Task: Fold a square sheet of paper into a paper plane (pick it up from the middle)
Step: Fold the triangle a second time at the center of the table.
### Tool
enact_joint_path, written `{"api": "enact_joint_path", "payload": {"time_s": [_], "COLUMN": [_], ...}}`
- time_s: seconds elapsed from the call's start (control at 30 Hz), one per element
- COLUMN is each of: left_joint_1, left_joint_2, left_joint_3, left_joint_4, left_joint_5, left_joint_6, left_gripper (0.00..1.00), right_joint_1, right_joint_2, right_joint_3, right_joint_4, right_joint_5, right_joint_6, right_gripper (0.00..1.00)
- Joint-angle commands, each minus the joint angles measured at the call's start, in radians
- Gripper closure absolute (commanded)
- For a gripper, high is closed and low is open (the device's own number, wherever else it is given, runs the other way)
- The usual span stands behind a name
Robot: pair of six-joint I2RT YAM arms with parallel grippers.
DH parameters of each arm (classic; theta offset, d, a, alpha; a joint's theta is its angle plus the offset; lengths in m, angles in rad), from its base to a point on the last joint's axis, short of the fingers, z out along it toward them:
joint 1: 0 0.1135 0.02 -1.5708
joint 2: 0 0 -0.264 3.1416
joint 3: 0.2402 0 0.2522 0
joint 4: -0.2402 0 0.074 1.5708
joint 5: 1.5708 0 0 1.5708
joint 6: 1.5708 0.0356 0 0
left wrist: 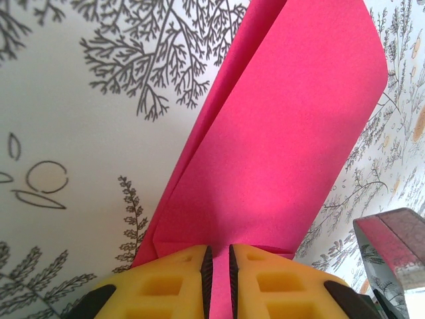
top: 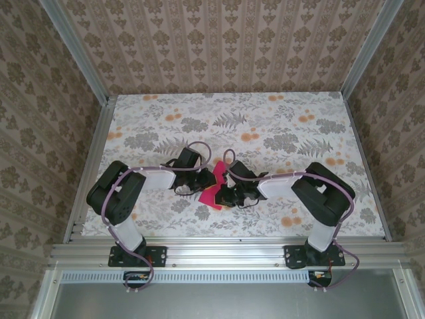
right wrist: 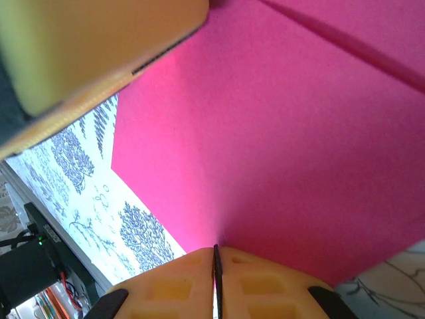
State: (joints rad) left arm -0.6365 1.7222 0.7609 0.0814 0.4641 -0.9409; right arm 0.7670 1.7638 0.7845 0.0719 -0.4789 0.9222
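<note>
From where I stand I count two arms, the left arm [top: 119, 196] and the right arm [top: 325, 193], two grippers, the left gripper [left wrist: 218, 256] and the right gripper [right wrist: 216, 256], one sheet of pink paper [top: 214, 186] under both their tips, and one flowered tablecloth [top: 279, 119] beneath them.

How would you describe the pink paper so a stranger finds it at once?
Look on the floral tablecloth, near the middle of its front edge. The left hand and right hand are over a folded magenta-pink paper, the only plain bright thing there.

High rear overview, close wrist views, shared pink paper [left wrist: 279, 146]
</note>
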Motion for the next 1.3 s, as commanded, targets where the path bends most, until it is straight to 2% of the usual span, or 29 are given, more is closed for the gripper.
{"api": "enact_joint_path", "payload": {"time_s": [0.0, 0.53, 0.73, 0.9, 1.03, 1.1, 1.27], "left_joint_1": [0.001, 0.001, -0.009, -0.025, -0.026, -0.025, -0.014], "left_joint_2": [0.02, 0.013, -0.016, -0.1, -0.173, -0.205, -0.221], "left_joint_3": [-0.007, 0.005, 0.018, 0.049, 0.077, 0.086, 0.068], "left_joint_4": [-0.052, -0.061, -0.07, -0.114, -0.178, -0.218, -0.233], "left_joint_5": [-0.051, -0.042, -0.027, -0.032, -0.065, -0.085, -0.077], "left_joint_6": [0.017, 0.019, 0.021, 0.032, 0.052, 0.074, 0.09], "left_gripper": [0.82, 0.81, 0.8, 0.77, 0.74, 0.74, 0.75], "right_joint_1": [0.021, 0.033, 0.017, -0.041, -0.07, -0.075, -0.075], "right_joint_2": [-0.018, -0.096, -0.193, -0.294, -0.316, -0.309, -0.243], "right_joint_3": [-0.044, -0.133, -0.138, -0.133, -0.119, -0.105, -0.067], "right_joint_4": [-0.101, -0.118, -0.094, -0.158, -0.173, -0.166, -0.115], "right_joint_5": [-0.025, -0.001, 0.035, 0.152, 0.217, 0.233, 0.214], "right_joint_6": [0.0, 0.001, 0.007, -0.008, -0.007, -0.004, 0.01], "right_gripper": [0.89, 0.89, 0.86, 0.81, 0.68, 0.63, 0.59]}}
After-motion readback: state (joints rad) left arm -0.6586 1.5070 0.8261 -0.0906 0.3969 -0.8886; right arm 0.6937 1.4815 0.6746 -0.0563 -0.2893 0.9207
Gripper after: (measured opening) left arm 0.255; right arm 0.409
